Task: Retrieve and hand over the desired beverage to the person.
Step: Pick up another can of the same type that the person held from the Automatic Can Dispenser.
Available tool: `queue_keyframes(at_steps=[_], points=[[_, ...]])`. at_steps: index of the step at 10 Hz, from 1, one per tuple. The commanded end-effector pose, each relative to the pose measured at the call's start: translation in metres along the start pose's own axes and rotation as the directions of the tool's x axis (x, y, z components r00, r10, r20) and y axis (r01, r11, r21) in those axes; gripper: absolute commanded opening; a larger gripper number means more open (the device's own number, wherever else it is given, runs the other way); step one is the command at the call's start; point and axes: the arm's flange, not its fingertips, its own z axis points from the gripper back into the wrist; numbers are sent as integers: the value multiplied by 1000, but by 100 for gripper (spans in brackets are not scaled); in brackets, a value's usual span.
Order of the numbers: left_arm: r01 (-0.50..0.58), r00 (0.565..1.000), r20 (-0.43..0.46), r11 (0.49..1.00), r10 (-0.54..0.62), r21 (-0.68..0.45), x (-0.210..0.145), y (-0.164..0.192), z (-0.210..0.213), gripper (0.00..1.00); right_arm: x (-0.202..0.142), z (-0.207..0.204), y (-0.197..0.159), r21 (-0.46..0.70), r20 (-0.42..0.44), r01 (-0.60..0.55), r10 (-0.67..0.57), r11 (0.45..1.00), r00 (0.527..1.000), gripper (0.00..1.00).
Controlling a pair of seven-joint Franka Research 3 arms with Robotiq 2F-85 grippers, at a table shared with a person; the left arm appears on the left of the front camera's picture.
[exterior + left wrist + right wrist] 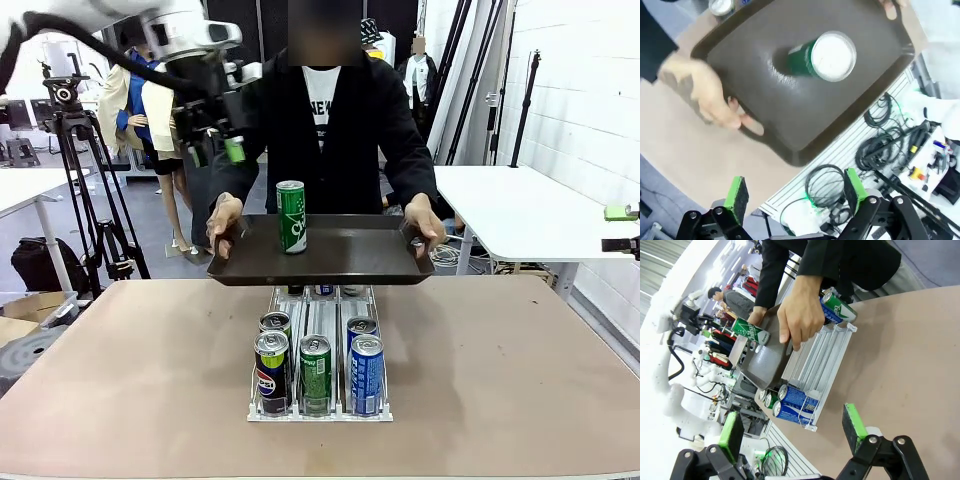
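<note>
The person (330,110) stands at the far side and holds a dark tray (370,255) level with both hands. A green can (291,215) stands upright on its left half. From above, the can's silver top (832,56) sits mid-tray (765,100), one hand (705,95) on the rim. My left gripper (215,152) hangs open and empty, up and left of the tray, above its near corner (796,195). My right gripper (792,432) is open and empty, raised at the table's right side (622,228), facing the can rack (815,365).
A wire rack (318,405) on the brown table holds a Pepsi can (271,370), a green can (315,372), a blue can (366,375) and others behind. A tripod (90,180) stands left, a white table (520,210) right. Cables (880,145) lie on the floor.
</note>
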Motion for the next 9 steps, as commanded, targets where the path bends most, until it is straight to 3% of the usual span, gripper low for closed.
queue_keyframes(at_steps=[1, 3, 6, 8, 9], points=[[12, 1000, 13, 984, -10, -180, -38, 33, -22, 100, -1, 0, 0, 4, 1, 6, -6, 1000, 1000, 100], [-19, 992, 114, 950, 57, -312, -89, 78, -17, 100, -1, 0, 0, 4, 1, 6, -6, 1000, 1000, 100], [-85, 937, 263, 881, 229, -466, -171, 139, -25, 100, -1, 0, 0, 4, 1, 6, -6, 1000, 1000, 100], [-113, 889, 301, 802, 345, -586, -201, 174, -53, 100, -1, 0, 0, 4, 1, 6, -6, 1000, 1000, 100], [-112, 843, 329, 737, 426, -666, -220, 193, -70, 100, -1, 0, 0, 4, 1, 6, -6, 1000, 1000, 100]])
